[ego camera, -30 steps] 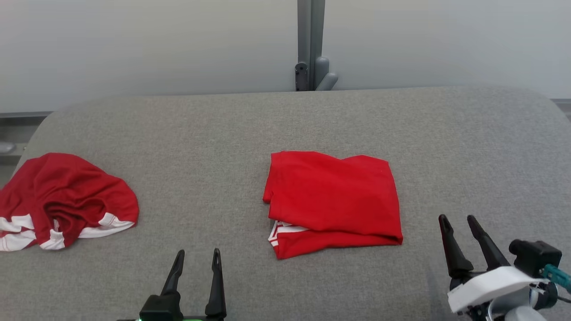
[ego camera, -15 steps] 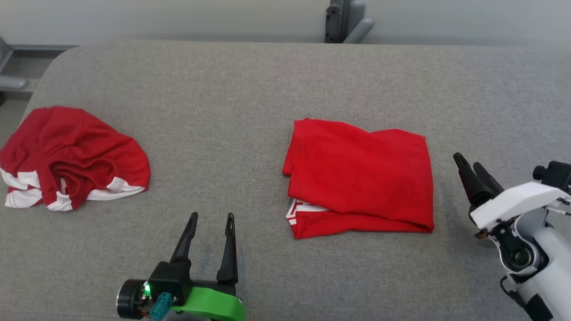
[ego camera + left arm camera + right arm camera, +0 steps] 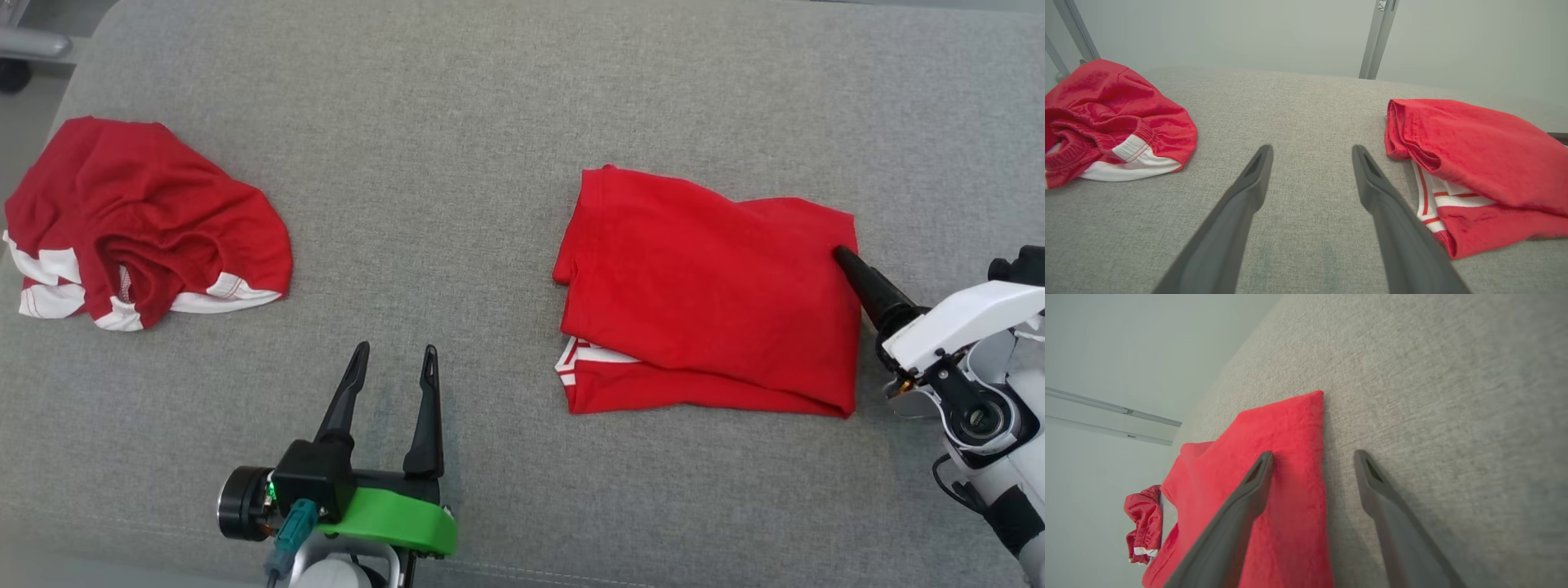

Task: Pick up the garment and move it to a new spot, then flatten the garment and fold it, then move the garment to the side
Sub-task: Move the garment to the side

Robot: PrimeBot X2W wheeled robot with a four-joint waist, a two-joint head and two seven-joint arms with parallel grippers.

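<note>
Garment [image 3: 710, 286]: folded into a red rectangle, lying right of centre on the tabletop [image 3: 457, 163], well apart from a crumpled red-and-white heap [image 3: 139, 220] at the left. Seemingly at the last step, moving it to the side. Right claw [image 3: 1313, 457]: spread wide, empty, astride the garment's right edge, one finger over cloth, the other over bare tabletop. Left claw [image 3: 394, 355]: spread wide, gripping nothing, above tabletop between the two cloths. Next, likely: lower, pinch every layer at that edge, then shift gently to keep the fold
</note>
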